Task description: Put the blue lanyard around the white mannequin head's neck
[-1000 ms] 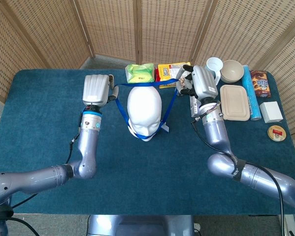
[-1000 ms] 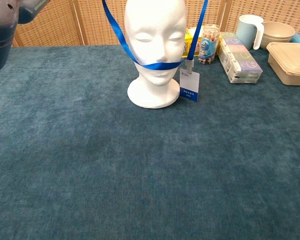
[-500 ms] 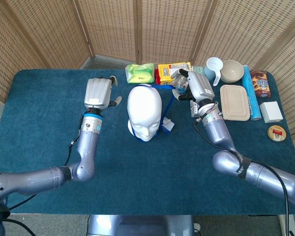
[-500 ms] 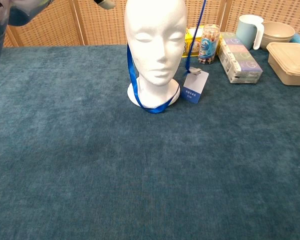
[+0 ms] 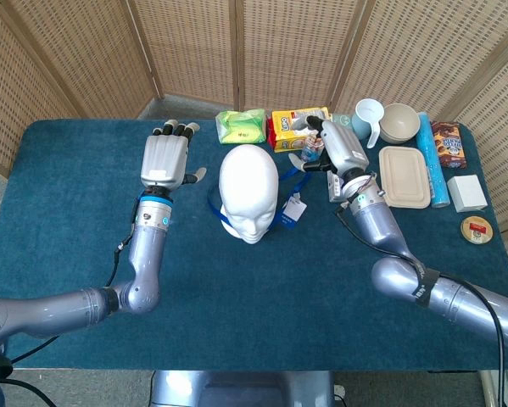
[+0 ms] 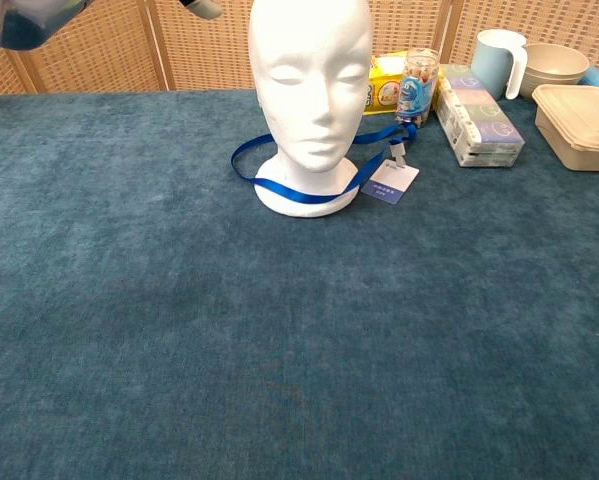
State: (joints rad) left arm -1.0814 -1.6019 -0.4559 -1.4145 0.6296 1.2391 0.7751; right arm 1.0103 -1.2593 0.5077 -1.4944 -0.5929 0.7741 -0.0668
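Observation:
The white mannequin head (image 5: 248,191) (image 6: 311,70) stands upright at the table's back middle. The blue lanyard (image 5: 214,204) (image 6: 309,195) lies slack around its neck, resting on the base and the cloth. Its white badge (image 5: 293,212) (image 6: 390,181) lies flat on the table to the head's right. My left hand (image 5: 166,158) hovers left of the head with fingers stretched out and nothing in it; only its edge (image 6: 19,15) shows in the chest view. My right hand (image 5: 335,149) hangs right of the head, fingers apart, holding nothing, and is outside the chest view.
Along the back edge sit a green packet (image 5: 241,125), a yellow snack pack (image 5: 293,124), a small bottle (image 6: 417,88), a tissue pack (image 6: 479,115), a mug (image 5: 368,113), a bowl (image 5: 399,121) and a beige lunch box (image 5: 404,175). Further right lie a blue tube (image 5: 432,161), a white box (image 5: 466,192) and a round tin (image 5: 477,229).
The lanyard slid down the face onto the neck and base. Both hands let go of the strap and opened; the badge dropped flat onto the table.

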